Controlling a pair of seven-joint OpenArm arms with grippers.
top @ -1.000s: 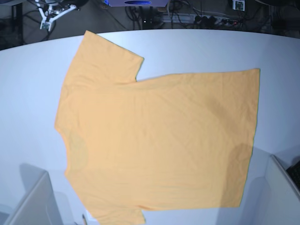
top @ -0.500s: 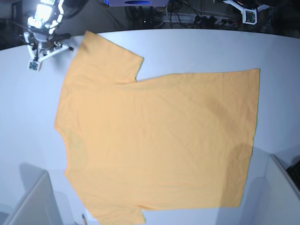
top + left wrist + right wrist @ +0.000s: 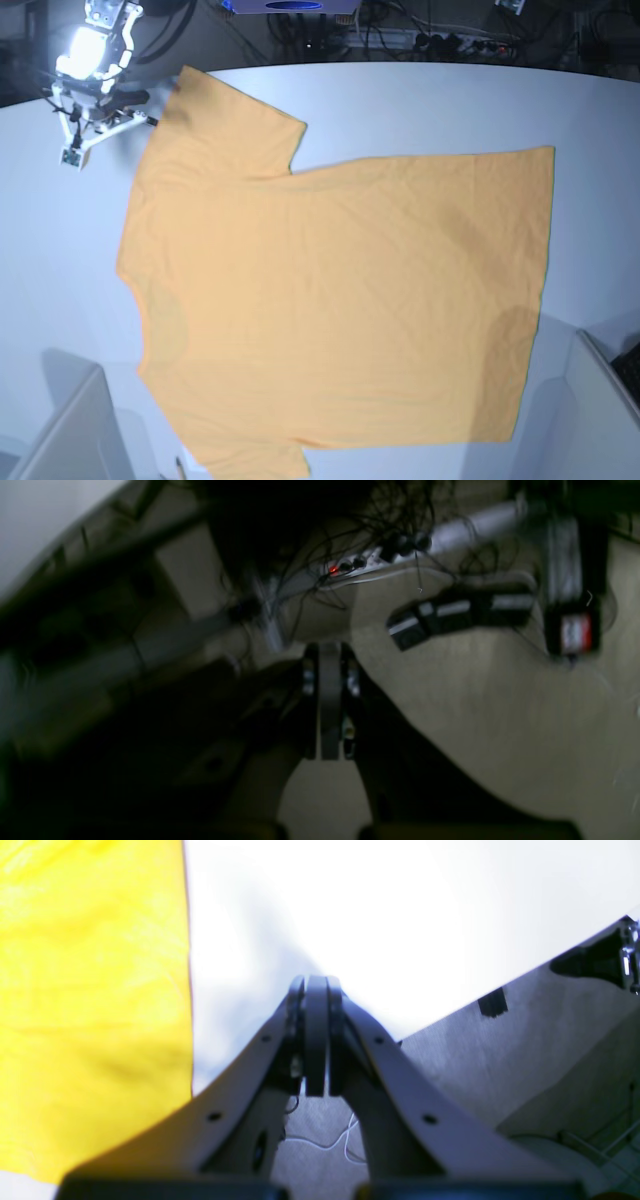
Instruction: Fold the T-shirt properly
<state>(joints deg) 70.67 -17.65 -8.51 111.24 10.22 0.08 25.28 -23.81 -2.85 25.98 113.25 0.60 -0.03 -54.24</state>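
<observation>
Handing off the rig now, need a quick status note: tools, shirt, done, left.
Right tool: shut, empty, over bare table just off the shirt's far sleeve edge.
Left tool: shut, empty, off the table, its camera facing floor and cables; barely visible at the top edge of the base view.
T-shirt: spread flat on the table, both sleeves out, no print showing.
Done: nothing folded.
Left: every fold; probably start with the sleeve nearest the right tool.
</observation>
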